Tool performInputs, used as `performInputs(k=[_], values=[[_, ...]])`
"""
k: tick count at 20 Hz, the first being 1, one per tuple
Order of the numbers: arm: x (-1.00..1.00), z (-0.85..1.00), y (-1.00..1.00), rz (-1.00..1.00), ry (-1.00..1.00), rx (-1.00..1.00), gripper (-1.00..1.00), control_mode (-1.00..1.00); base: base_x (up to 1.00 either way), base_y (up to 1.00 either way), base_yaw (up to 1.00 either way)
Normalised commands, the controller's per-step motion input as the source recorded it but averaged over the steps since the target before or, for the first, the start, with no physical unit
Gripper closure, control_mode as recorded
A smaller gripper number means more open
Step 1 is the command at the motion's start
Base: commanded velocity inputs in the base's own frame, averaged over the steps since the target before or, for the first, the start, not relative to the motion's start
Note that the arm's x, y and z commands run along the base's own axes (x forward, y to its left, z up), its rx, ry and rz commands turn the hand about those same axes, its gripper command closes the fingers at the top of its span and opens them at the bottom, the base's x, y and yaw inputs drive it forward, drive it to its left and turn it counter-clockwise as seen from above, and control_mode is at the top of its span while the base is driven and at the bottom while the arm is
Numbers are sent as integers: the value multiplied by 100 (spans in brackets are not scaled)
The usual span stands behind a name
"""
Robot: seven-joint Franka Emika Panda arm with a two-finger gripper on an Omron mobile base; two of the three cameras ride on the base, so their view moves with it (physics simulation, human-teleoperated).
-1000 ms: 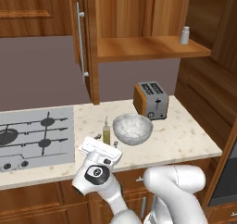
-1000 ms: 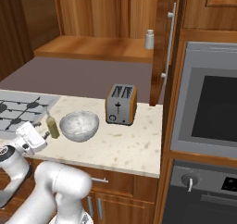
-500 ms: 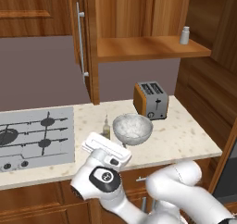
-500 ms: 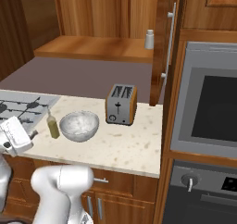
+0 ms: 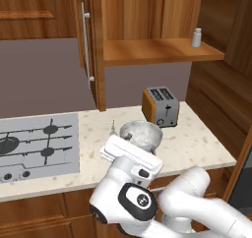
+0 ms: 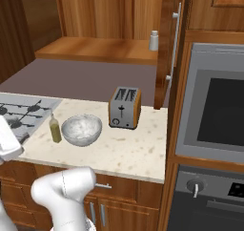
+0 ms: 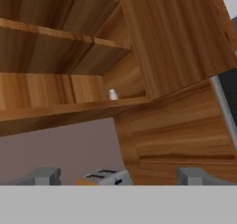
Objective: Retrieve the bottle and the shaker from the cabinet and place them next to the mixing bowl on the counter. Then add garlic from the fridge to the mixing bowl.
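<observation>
Reddish-brown wood surrounds us: the cabinet [image 5: 152, 50] stands open above the counter [image 5: 197, 143], its door swung aside with one long silver bar handle [image 5: 86, 47]. On its plank shelf, at the far right end, one small pale grey shaker [image 5: 196, 37] stands upright and alone.

Down on the beige speckled counter, one slim bottle [image 6: 55, 128] of yellow-green oil already stands upright just beside the mixing bowl [image 6: 82, 129], on the hob side. So, as we judge it, the bottle's part is done and the shaker comes next; the garlic and the fridge wait after that.

Our gripper [image 7: 115, 176] hangs low in front of the counter edge, near the bowl, with its jaws spread wide and nothing between them. In the hand view its two grey fingertips [image 7: 44, 176] rise at the bottom, and the camera tilts upward toward the shelf.

The relation that matters: the shaker [image 7: 113, 94] lies above and ahead of the gripper, well apart, and close to the middle of the hand's line of sight. Its long axis is vertical, so a level approach from the front, jaws on either side, looks right to us.

We count one toaster [image 6: 125, 107], orange-sided, near the bowl on its oven side; one gas hob [image 5: 37, 146]; one bowl; one bottle; one shaker.
</observation>
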Motion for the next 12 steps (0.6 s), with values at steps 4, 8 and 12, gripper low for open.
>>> performInputs(k=[4,8,12], values=[[-67,76,-44,-7,6,8,-100,-100,0,0,0],[-32,78,-49,-9,18,6,-100,-100,0,0,0],[-4,74,-54,-1,27,4,-100,-100,0,0,0]])
